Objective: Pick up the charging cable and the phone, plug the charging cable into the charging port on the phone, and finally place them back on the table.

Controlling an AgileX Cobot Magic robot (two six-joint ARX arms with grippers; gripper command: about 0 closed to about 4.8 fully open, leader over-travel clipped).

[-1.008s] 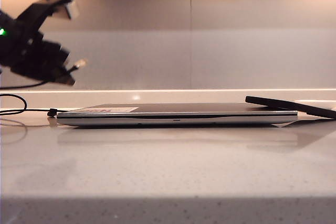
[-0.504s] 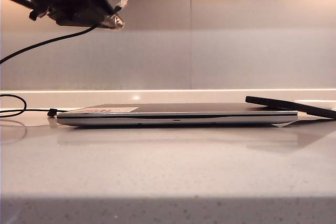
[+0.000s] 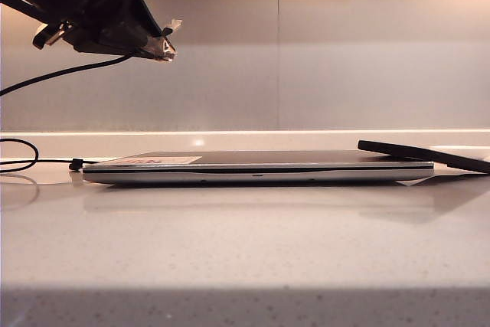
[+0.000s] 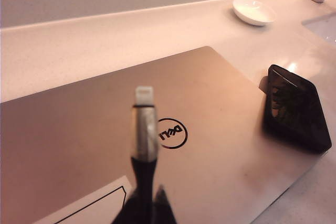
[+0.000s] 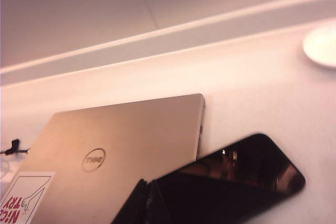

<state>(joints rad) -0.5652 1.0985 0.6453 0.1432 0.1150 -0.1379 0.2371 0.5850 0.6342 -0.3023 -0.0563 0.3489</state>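
**A:** Look at your left gripper (image 3: 157,40) first. It is up near the top left of the exterior view, well above the table (image 3: 245,243), with its jaws closed tight on the charging cable (image 4: 144,145). The silvery-white plug tip sticks out past the fingertips, and the black cord trails away from it toward the left edge.

**B:** And the rest of the cord?

**A:** It loops on the table at the far left, and its small black bead lies just beside the laptop's left end.

**B:** Where is the phone (image 3: 425,154)?

**A:** In the exterior view it lies tilted, one end propped on the right end of the closed laptop (image 3: 256,166), the other reaching toward the right edge. Your right wrist view shows the right gripper (image 5: 147,203) with its jaws closed (only the dark finger bases show, low in that picture), well above the phone, though it overlaps the phone's near end in the picture. It does not have hold of the phone.

**B:** Any containers?

**A:** One shallow white dish (image 4: 254,11) sits on the table beyond the laptop, near the back ledge. You can see nothing inside it.
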